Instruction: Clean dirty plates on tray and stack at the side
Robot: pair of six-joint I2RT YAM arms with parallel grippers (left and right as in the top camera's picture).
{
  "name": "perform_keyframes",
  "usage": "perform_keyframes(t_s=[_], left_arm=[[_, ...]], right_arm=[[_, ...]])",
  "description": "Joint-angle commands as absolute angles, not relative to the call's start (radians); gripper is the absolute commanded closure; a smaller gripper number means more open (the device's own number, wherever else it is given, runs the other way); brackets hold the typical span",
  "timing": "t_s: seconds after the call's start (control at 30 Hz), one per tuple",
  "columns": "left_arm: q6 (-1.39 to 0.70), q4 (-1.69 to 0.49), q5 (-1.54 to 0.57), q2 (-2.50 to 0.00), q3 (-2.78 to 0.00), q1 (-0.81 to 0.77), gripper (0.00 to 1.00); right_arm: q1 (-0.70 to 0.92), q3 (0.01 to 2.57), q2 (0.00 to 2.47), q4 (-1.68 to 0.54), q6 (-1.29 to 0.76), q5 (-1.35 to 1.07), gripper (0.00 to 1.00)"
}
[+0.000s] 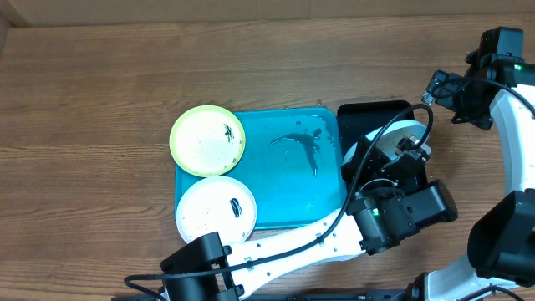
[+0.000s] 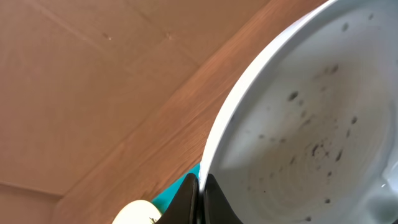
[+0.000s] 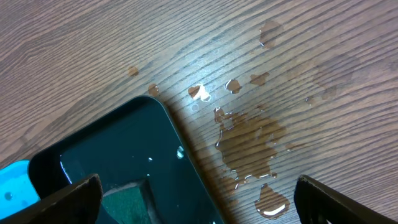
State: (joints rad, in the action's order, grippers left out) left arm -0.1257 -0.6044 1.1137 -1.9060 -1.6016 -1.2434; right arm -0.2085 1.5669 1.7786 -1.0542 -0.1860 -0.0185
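The turquoise tray (image 1: 292, 180) lies mid-table with a dark smear and water in it. A lime-green rimmed plate (image 1: 207, 140) rests over its far left corner and a pale-rimmed plate (image 1: 216, 209) over its near left corner, both with dark specks. My left gripper (image 1: 407, 159) is shut on the rim of a third plate (image 1: 380, 138) and holds it tilted above the black tray (image 1: 368, 113). In the left wrist view my fingers (image 2: 200, 199) pinch that speckled plate (image 2: 298, 124). My right gripper (image 1: 447, 88) is open and empty over the table beside the black tray; its view (image 3: 199, 205) shows the fingers wide apart.
The black tray (image 3: 124, 149) holds water and a dark green pad (image 3: 124, 202). Water puddles (image 3: 249, 143) lie on the wooden table beside it. My left arm stretches along the table's near edge under the turquoise tray. The lime plate (image 2: 134, 214) shows at the bottom of the left wrist view.
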Motion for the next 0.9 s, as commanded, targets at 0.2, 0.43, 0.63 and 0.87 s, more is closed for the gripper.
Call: perform_keyframes(t_s=[0.2, 0.43, 0.63, 0.87], left_arm=[[-0.112, -0.577, 1.164, -1.911, -1.626, -1.243, 0.96], [-0.123, -0.567, 1.196, -1.911, -1.626, -1.277, 0.96], [-0.086, -0.544, 1.193, -1.911, -1.626, -1.284, 0.96], [-0.096, -0.554, 1.214, -1.911, -1.625, -1.286, 0.96]], right_arm=[[-0.207, 1.571, 1.781, -1.049, -0.190, -0.009, 0.00], [-0.207, 1.571, 1.781, -1.049, -0.190, -0.009, 0.00], [-0.207, 1.571, 1.781, -1.049, -0.190, -0.009, 0.00], [-0.207, 1.571, 1.781, -1.049, -0.190, -0.009, 0.00]])
